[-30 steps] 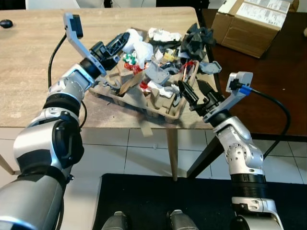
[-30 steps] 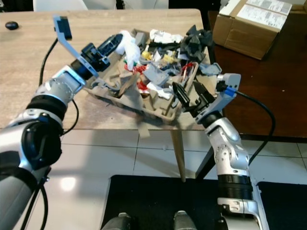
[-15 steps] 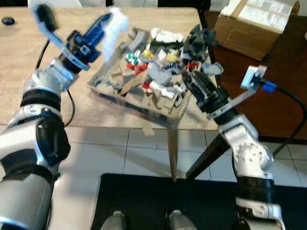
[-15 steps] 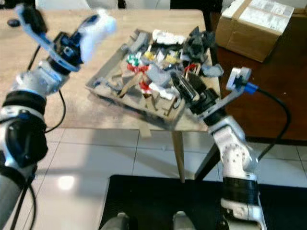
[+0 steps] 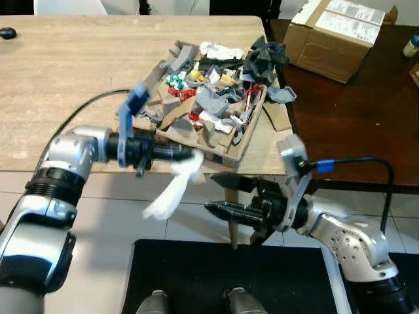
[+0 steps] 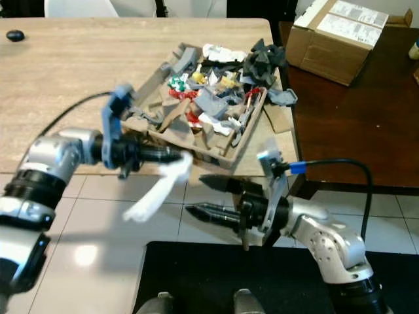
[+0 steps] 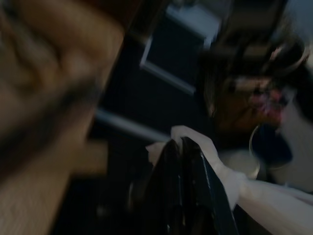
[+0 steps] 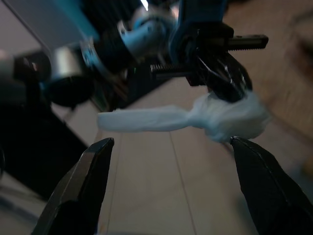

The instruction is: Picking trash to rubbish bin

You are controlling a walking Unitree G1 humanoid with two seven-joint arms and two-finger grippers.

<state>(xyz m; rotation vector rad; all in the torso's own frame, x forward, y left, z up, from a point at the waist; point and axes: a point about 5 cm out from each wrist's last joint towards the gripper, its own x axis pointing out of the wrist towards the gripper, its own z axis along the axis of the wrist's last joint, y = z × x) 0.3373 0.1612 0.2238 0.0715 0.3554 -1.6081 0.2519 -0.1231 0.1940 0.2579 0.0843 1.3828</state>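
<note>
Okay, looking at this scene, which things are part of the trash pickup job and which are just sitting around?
Part of the job:
left gripper
crumpled white tissue it holds
brown cardboard tray of mixed trash
open right gripper

Just lying about:
closed brown cardboard box
small black object on the wooden table

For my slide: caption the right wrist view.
Open right claw faces the left claw shut on a crumpled white tissue.

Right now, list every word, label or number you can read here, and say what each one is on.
None can be read.
White shipping labels on the cardboard box: print is there, too small to read.
Wrappers among the trash in the cardboard tray: colours show, no legible lettering.
</note>
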